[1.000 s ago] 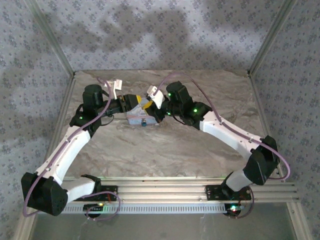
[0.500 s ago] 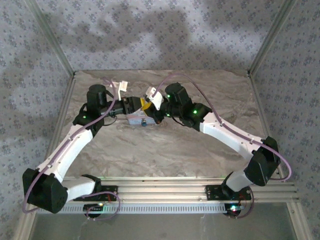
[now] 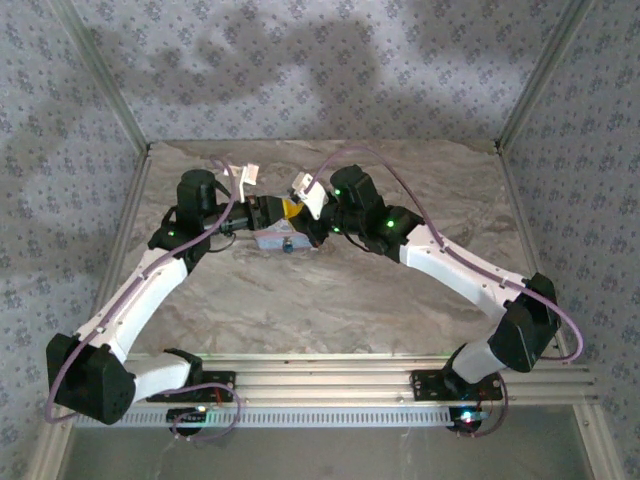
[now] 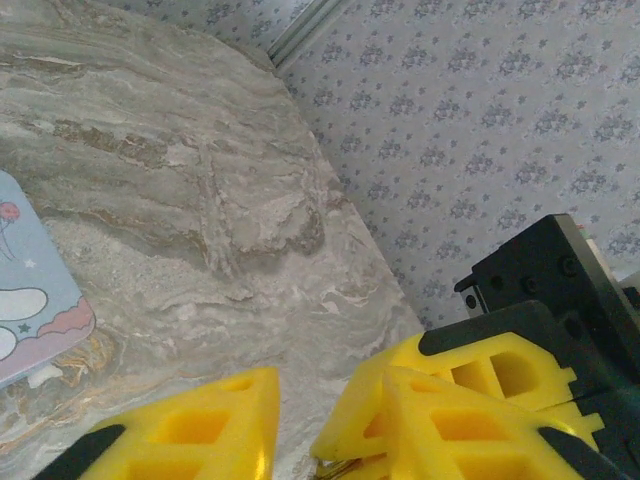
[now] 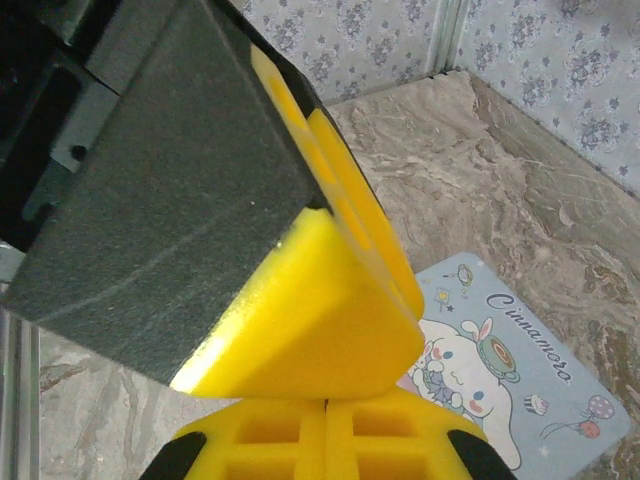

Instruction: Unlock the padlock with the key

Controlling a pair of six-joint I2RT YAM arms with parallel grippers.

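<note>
The left arm (image 3: 140, 290) and right arm (image 3: 455, 268) are seen converged at the far middle of the marbled counter (image 3: 330, 300), hemmed in by flower-patterned walls (image 3: 300, 70). Beneath their wrists lies a pale blue cartoon tin (image 3: 270, 238). The padlock (image 3: 288, 246) — a dark teal speck — is found hanging at the tin's near edge.

The right wrist camera's outlook is largely blocked by a grey-padded yellow finger (image 5: 180, 170) of the other arm, with the tin's printed lid seen beyond it.

Set against the frame of a second ago, the left arm is found shifted a little rightward, closer to its partner, while tin and padlock are unmoved.

The left pincer (image 4: 295, 440) is closing, a strip of bare counter showing between its yellow fingers. The right pincer (image 5: 326, 435) is clenched, finger pressed against finger — whether anything thin is pinched there cannot be told.
</note>
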